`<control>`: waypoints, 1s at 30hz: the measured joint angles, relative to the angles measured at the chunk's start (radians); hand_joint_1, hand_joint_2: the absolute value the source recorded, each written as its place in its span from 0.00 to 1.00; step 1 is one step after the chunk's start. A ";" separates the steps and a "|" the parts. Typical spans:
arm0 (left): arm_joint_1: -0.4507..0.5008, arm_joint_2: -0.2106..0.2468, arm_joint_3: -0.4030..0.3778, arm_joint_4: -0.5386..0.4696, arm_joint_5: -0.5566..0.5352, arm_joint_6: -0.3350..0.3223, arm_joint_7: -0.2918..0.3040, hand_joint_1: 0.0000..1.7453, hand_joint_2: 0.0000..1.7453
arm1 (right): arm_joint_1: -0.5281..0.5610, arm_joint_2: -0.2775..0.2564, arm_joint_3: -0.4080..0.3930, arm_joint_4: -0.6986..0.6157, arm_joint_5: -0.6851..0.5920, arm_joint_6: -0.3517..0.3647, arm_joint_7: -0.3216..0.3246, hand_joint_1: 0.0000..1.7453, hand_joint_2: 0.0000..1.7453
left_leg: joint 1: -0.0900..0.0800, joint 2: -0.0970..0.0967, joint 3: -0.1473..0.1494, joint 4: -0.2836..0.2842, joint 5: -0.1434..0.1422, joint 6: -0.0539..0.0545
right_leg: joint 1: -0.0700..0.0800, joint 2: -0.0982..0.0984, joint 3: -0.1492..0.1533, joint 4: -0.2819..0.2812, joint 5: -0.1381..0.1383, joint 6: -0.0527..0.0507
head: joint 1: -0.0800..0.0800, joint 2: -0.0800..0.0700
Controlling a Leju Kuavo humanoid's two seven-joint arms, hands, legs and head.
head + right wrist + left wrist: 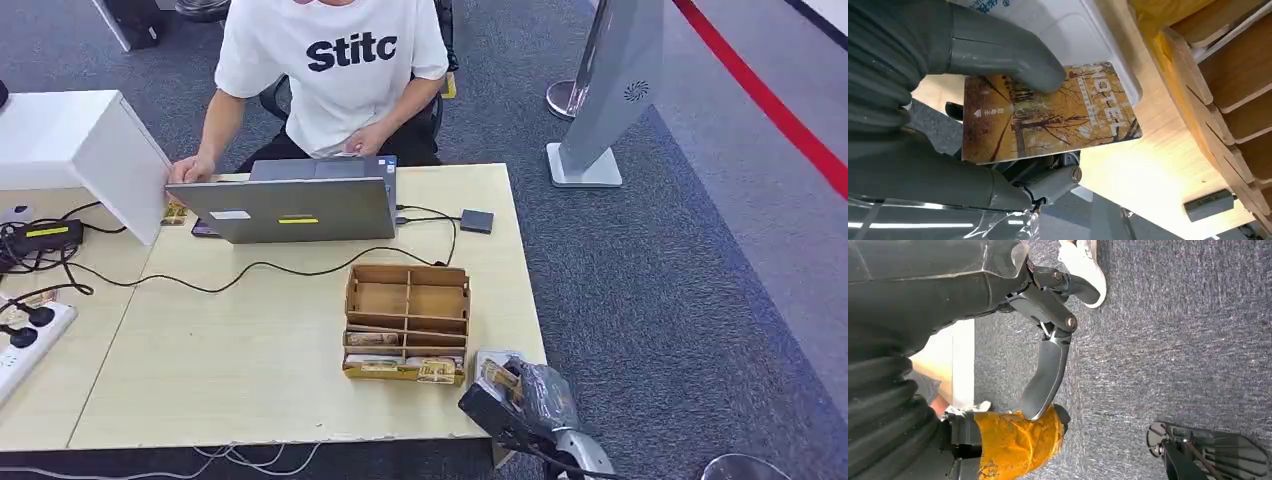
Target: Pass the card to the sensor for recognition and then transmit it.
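Card (1048, 117) sits pinched in the right hand (515, 395), thick grey thumb (1008, 55) pressing its printed face and darker fingers (1048, 182) closing on it from the other side. It hangs just over the white sensor pad (1058, 25) at the near right corner of the worktop (250, 360), close beside the wooden box (407, 322).

Judged from this, the step in hand is the read. The card face should come flat and parallel to the pad, centred on it, and rest there a moment. The hold looks to be near one end, so a steady wrist matters; a tilt could leave only an edge near the pad. After the read, the card probably goes across the worktop to the person (335, 70) seated beyond the laptop (290, 205).

Card is thin, stiff and glossy, printed with amber autumn trees and the word HOTEL. Pad is smooth white plastic with rounded corners. Box is pale plywood with slotted dividers, some slots holding similar cards. Worktop is light matt wood grain.

Left hand (1013, 390) hangs over grey carpet, fingers curled in, nothing plainly held.
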 joint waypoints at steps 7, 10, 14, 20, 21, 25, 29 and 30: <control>0.000 0.000 0.000 0.000 0.000 0.000 0.000 0.00 1.00 | -0.001 -0.001 0.002 0.002 0.000 -0.003 0.000 1.00 1.00 | 0.000 0.000 0.000 0.000 0.000 0.000 | 0.000 0.000 0.000 0.000 0.000 0.000 | 0.000 0.000; 0.000 0.000 0.000 0.000 0.001 0.002 0.000 0.00 1.00 | 0.000 -0.002 0.004 -0.004 0.027 -0.031 0.016 1.00 1.00 | 0.000 0.000 0.000 0.000 0.000 0.000 | 0.000 0.000 0.000 0.000 0.000 0.000 | 0.000 0.000; 0.001 0.000 0.006 0.000 0.009 0.006 0.006 0.00 1.00 | 0.024 -0.008 0.025 -0.108 0.107 -0.045 0.035 1.00 1.00 | 0.000 0.000 -0.001 0.000 0.000 0.000 | 0.000 0.000 0.000 0.000 0.000 0.000 | 0.000 0.000; 0.001 -0.002 0.006 0.000 0.001 0.006 0.007 0.00 1.00 | -0.012 -0.011 0.144 -0.373 0.126 -0.024 0.013 1.00 1.00 | 0.000 0.001 -0.001 0.000 0.000 0.000 | 0.000 0.001 -0.001 0.000 0.000 0.000 | 0.000 0.000; 0.000 -0.002 0.006 0.000 -0.010 0.005 0.006 0.00 1.00 | -0.042 -0.011 0.172 -0.404 0.109 -0.003 0.006 1.00 1.00 | 0.000 0.001 -0.001 0.000 0.001 0.000 | 0.000 0.001 -0.001 0.001 0.000 0.000 | 0.000 0.000; -0.010 0.002 0.002 0.000 -0.047 -0.002 0.002 0.00 1.00 | -0.231 -0.010 0.303 -0.406 0.062 0.051 0.046 1.00 1.00 | 0.000 0.004 0.000 0.000 0.003 -0.001 | 0.000 0.004 -0.001 0.001 0.002 -0.001 | 0.000 0.000; -0.012 0.007 -0.015 0.001 -0.070 -0.007 -0.002 0.00 1.00 | -0.384 0.012 0.388 -0.325 0.033 0.063 0.098 1.00 1.00 | 0.000 0.003 -0.001 0.000 0.005 -0.001 | 0.000 0.003 -0.001 0.001 0.003 -0.001 | 0.000 0.000; -0.012 0.008 -0.020 0.001 -0.072 -0.009 -0.003 0.00 1.00 | -0.409 0.017 0.401 -0.304 0.033 0.069 0.106 1.00 1.00 | 0.000 0.003 -0.001 0.000 0.005 -0.001 | 0.000 0.003 -0.001 0.001 0.003 -0.001 | 0.000 0.000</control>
